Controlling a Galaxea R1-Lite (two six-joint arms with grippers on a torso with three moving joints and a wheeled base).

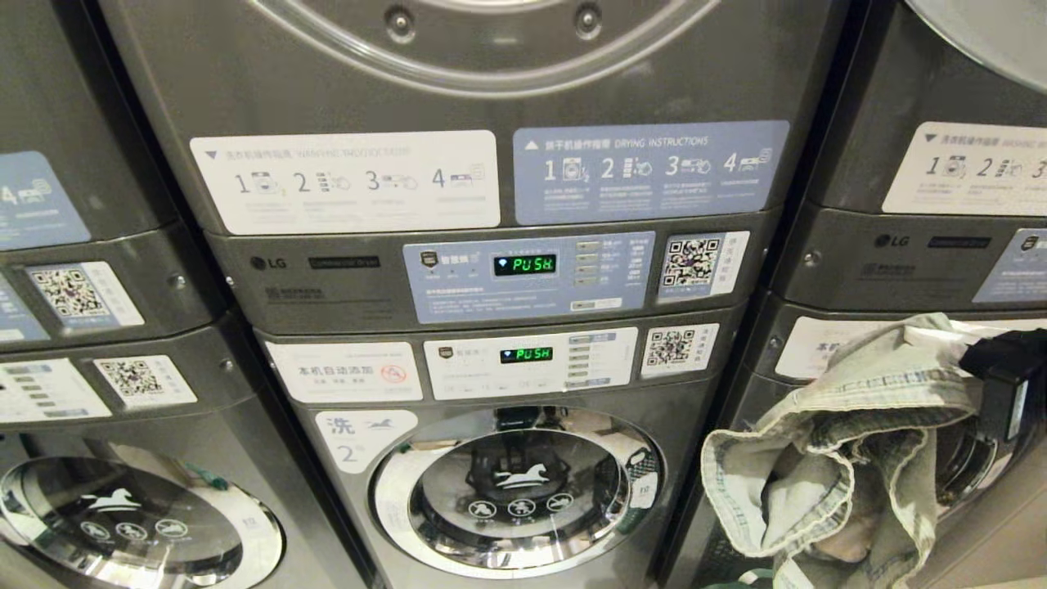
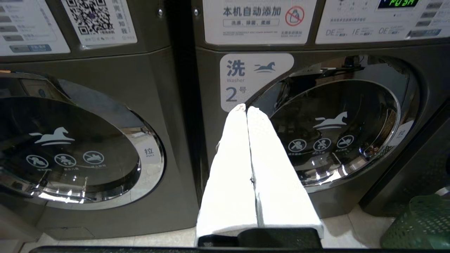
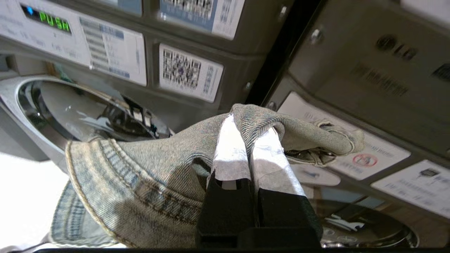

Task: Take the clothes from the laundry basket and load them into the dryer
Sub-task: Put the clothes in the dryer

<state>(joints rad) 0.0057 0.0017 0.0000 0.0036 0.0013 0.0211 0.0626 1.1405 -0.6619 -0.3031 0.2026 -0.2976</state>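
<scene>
A faded denim garment (image 1: pixel 826 442) hangs in folds at the right of the head view, in front of the right-hand machine stack. My right gripper (image 3: pixel 248 124) is shut on a ridge of this denim (image 3: pixel 147 165), which drapes over both white fingertips. Its black wrist (image 1: pixel 1002 372) shows at the right edge. The dryer's round door (image 1: pixel 483 57) sits at the top of the middle stack, above its lit panel (image 1: pixel 523 264). The green laundry basket (image 2: pixel 418 225) stands on the floor to the right. My left gripper (image 2: pixel 246 108) is shut and empty, parked facing washer number 2 (image 2: pixel 337 126).
Grey stacked machines fill the view, with closed washer doors at the lower middle (image 1: pixel 515 491) and lower left (image 1: pixel 123 523). A pale curved door edge (image 1: pixel 981 33) shows at the top right. Light floor tiles (image 2: pixel 351 228) lie below the machines.
</scene>
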